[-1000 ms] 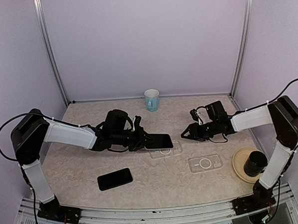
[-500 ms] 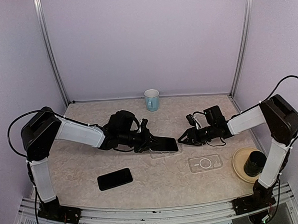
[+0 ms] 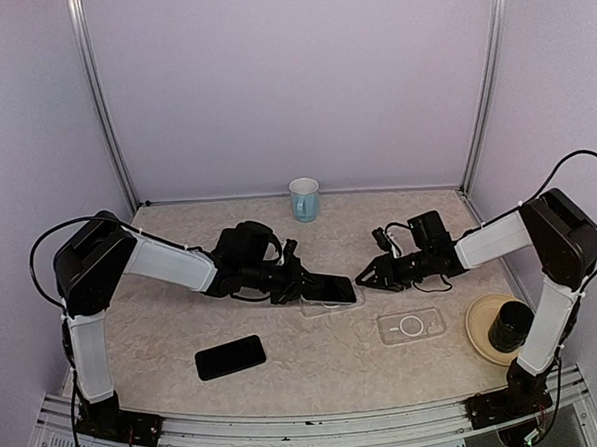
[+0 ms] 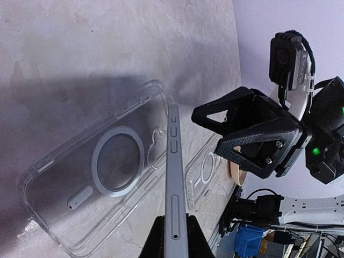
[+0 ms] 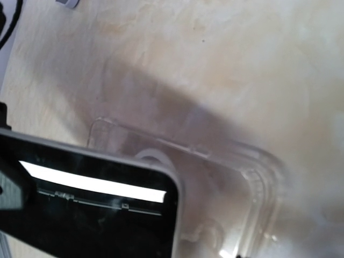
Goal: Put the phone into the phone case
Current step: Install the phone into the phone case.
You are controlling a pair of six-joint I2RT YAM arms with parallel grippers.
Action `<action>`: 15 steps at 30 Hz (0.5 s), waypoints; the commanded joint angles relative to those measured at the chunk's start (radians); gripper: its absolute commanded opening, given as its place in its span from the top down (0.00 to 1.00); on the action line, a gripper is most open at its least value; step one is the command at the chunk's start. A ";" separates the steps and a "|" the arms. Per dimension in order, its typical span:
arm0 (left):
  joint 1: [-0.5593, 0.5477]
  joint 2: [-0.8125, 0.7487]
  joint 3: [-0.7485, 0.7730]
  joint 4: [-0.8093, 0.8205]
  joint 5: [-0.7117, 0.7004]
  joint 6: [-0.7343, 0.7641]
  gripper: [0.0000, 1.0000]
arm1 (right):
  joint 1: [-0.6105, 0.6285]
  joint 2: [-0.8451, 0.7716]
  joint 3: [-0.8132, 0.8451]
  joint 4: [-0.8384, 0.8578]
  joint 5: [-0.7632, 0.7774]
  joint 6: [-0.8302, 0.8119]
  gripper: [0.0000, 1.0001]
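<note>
My left gripper [image 3: 300,286] is shut on the near end of a black phone [image 3: 330,287] and holds it just above a clear phone case [image 3: 335,304] on the table. In the left wrist view the phone [image 4: 174,177] is edge-on between my fingers [image 4: 155,244], over the case [image 4: 97,172] with its round ring. My right gripper [image 3: 365,276] hovers just right of the case, empty, and its fingers look parted in the left wrist view [image 4: 212,131]. The right wrist view shows the phone's corner [image 5: 107,215] over the case [image 5: 242,172]; its own fingers are out of frame.
A second black phone [image 3: 230,357] lies at the front left. A second clear case [image 3: 411,326] lies right of centre. A tan plate [image 3: 483,336] bearing a dark cup [image 3: 511,324] stands at the right edge. A light blue mug [image 3: 304,198] stands at the back.
My left arm has carried the phone a little to the right above the clear case. My right gripper has moved a little left toward the case's right end.
</note>
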 commanded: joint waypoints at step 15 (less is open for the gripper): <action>0.008 0.068 0.064 0.072 0.074 -0.029 1.00 | 0.004 0.067 0.004 0.022 -0.020 0.001 0.55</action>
